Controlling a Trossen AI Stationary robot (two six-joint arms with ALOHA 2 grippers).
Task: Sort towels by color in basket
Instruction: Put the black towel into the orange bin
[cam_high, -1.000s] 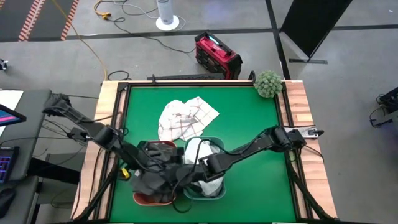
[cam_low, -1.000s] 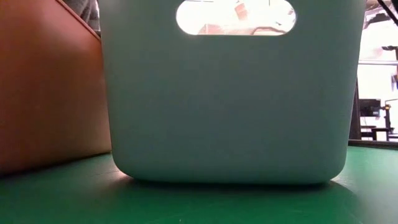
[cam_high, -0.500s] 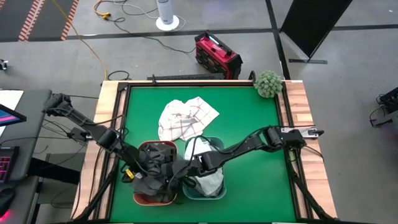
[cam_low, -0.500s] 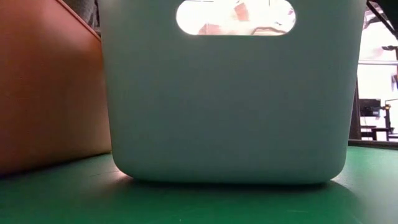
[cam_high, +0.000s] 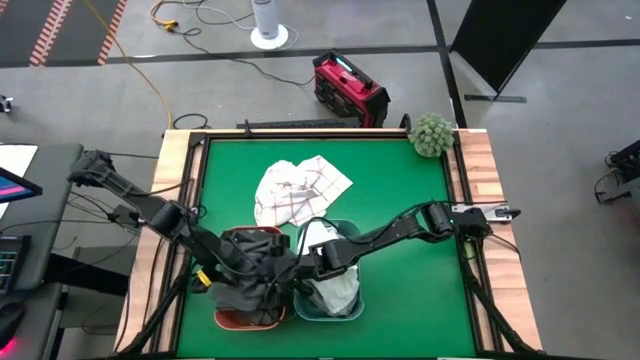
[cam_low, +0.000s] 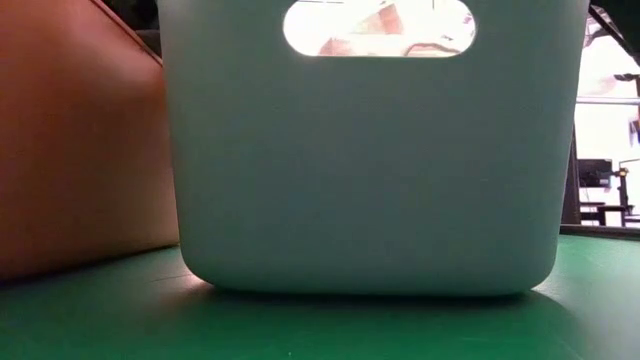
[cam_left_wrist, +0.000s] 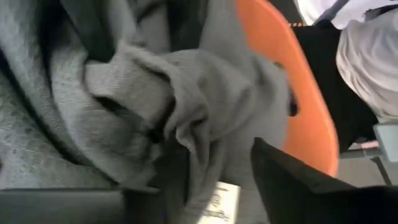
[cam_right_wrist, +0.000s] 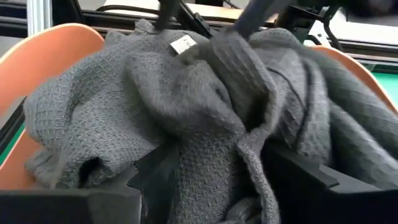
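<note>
Your right gripper (cam_right_wrist: 208, 180) is part open at the dark grey towels (cam_right_wrist: 186, 99) in the orange basket (cam_high: 235, 318) — your left gripper (cam_high: 258, 283) is beside it, finger state unclear.

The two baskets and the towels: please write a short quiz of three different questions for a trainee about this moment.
1. True or false: the checked towel lies inside a basket.
2. Which basket holds the dark grey towels: (a) the orange basket, (b) the pale green basket?
3. Fill in: both grippers, left gripper and right gripper, are at the ____ basket.

Key: 1 false, it lies on the table; 2 a; 3 orange.
</note>
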